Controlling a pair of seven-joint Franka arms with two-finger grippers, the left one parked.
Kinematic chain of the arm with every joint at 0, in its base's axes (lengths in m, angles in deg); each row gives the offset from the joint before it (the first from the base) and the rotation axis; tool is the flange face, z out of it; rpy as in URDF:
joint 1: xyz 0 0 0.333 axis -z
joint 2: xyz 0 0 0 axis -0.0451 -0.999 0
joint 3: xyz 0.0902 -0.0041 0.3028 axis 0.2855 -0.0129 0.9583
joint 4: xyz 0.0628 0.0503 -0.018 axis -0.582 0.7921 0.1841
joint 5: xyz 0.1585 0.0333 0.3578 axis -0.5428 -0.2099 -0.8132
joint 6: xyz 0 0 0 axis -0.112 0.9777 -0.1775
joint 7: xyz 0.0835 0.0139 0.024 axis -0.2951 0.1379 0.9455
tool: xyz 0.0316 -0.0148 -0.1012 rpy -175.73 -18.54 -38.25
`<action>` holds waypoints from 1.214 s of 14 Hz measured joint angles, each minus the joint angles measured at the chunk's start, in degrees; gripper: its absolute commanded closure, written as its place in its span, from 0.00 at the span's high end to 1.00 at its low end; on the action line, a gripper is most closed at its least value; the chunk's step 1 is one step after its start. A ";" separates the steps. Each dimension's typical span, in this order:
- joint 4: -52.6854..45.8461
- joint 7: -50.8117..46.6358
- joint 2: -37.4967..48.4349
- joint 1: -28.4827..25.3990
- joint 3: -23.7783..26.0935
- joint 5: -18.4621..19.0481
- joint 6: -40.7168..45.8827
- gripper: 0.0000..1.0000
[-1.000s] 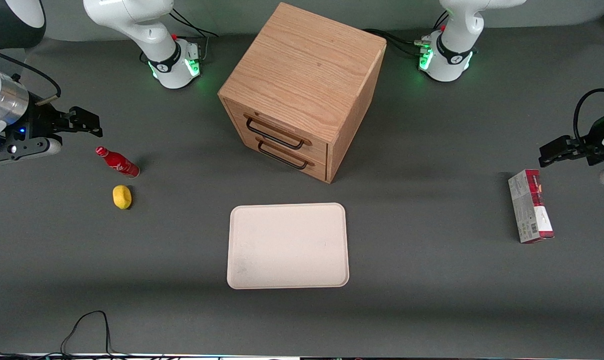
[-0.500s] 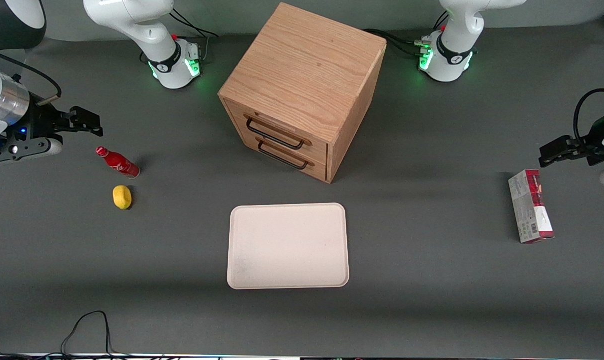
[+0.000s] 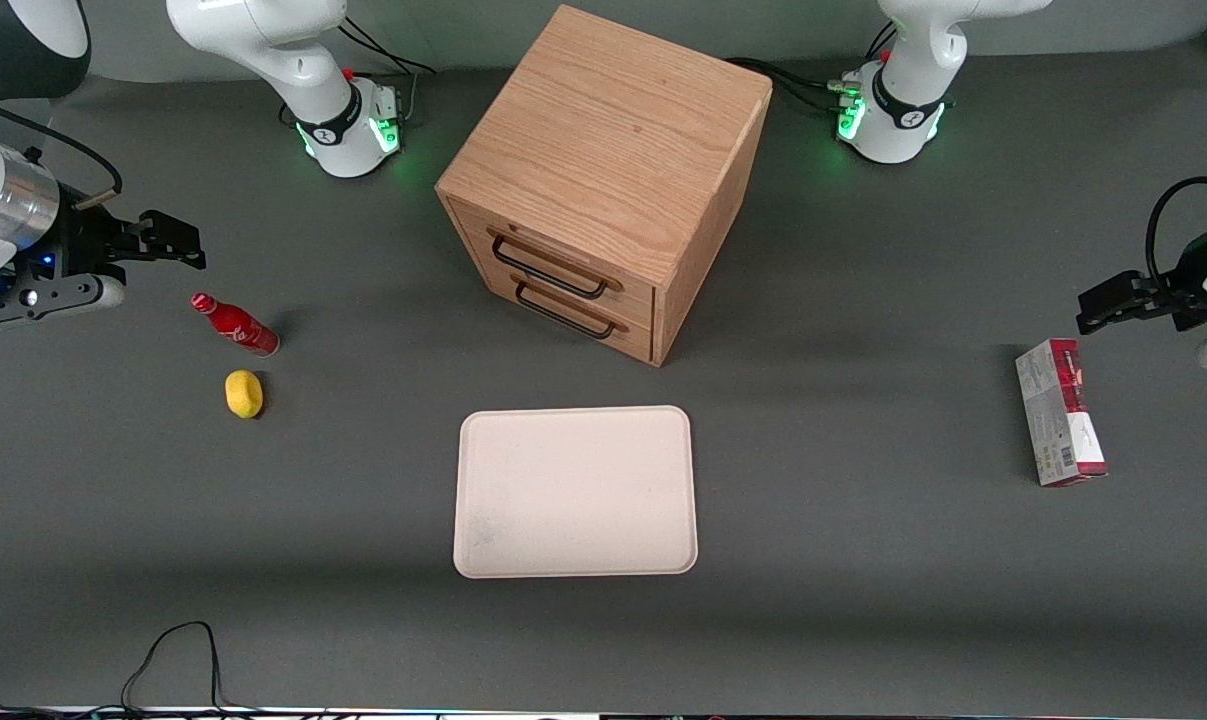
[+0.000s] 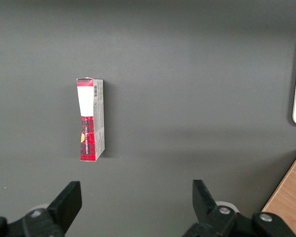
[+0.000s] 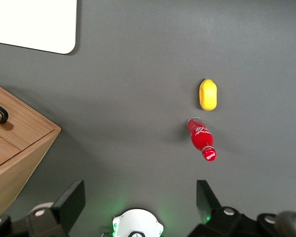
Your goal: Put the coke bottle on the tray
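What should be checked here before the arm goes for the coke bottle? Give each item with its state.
1. Gripper open and holding nothing: ok; the fingers stand apart in the right wrist view.
2. Coke bottle free to grasp: ok; it lies on the table, apart from the gripper.
3. Space around the bottle: ok; the yellow lump sits nearer the front camera, not touching it.
4. Tray ready to receive: ok; nothing lies on it.
5. Path from bottle to tray: ok; the wooden cabinet stands farther from the front camera than the tray.
6. Gripper lined up over the bottle: not ok; it hangs off to the side.
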 measured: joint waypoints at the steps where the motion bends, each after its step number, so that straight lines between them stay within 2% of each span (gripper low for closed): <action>1: 0.01 0.00 0.00 0.06 -0.14 0.07 0.07 1.00; 4: 0.43 3.45 -0.02 0.07 -3.21 0.77 0.41 1.00; 8: 1.21 15.40 0.14 0.61 -12.90 1.80 0.54 1.00; 13: 5.80 16.44 4.36 0.14 -13.30 4.00 0.29 1.00; 17: 20.08 16.34 12.05 0.26 -13.80 7.77 -10.16 1.00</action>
